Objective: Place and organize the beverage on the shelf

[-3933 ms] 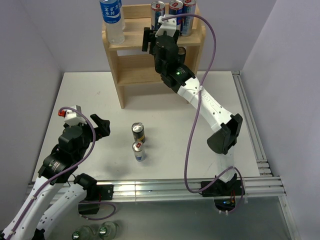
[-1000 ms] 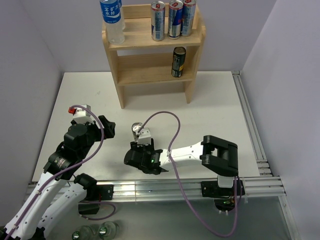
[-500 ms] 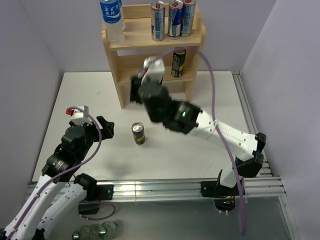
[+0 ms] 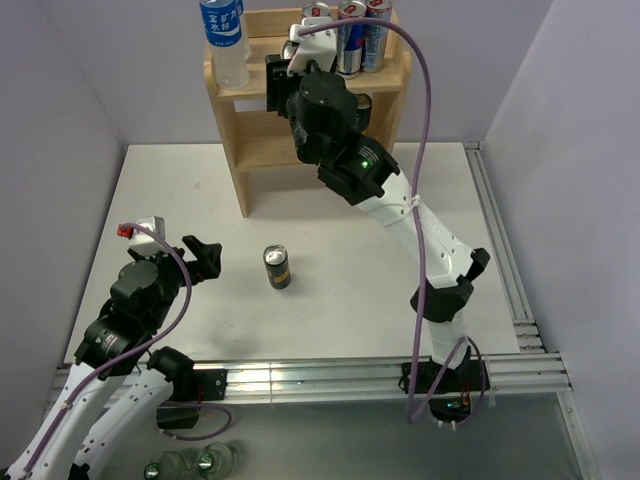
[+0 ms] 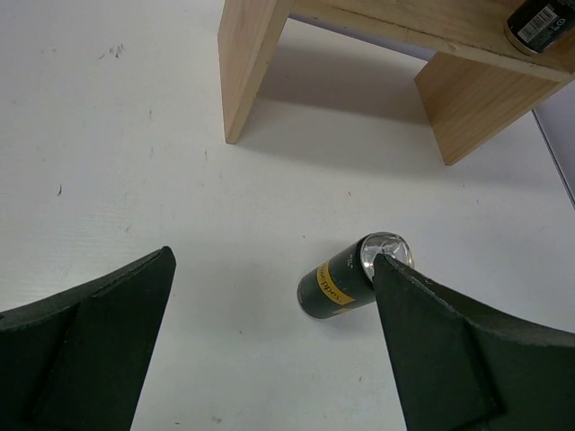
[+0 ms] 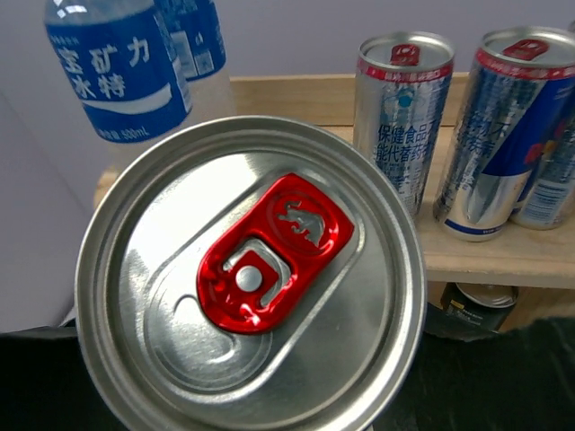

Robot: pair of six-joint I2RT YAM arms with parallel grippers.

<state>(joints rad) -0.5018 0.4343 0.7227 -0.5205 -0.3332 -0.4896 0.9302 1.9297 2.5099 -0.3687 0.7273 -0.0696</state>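
Overhead view: a light two-tier wooden shelf (image 4: 250, 150) stands at the far edge of a white table (image 4: 160, 190). Its top tier holds a blue-labelled water bottle (image 4: 224, 40) at the left and a row of silver-and-blue cans (image 4: 352, 38) at the right. The right gripper (image 4: 278, 82) is raised against the front of the top tier, between the bottle and the cans. A dark can (image 4: 277, 267) stands upright alone mid-table. The left gripper (image 4: 203, 257) is near its left side, jaws spread and empty.

Left wrist view: the dark can, black with a yellow label band and a silver lid, sits just ahead of the open fingers (image 5: 90, 350). A second dark can (image 5: 539, 22) rests on the shelf's lower tier at far right.

Right wrist view: a silver can (image 6: 247, 278) with a red pull tab fills the frame, level with the top tier. The fingertips are hidden behind it, but it hangs in the air, so it is probably clamped.

These cans look stiff but thin-walled, smooth and likely slippery, and weighty if full. The best hold is probably across the middle of the body, with gentle pressure
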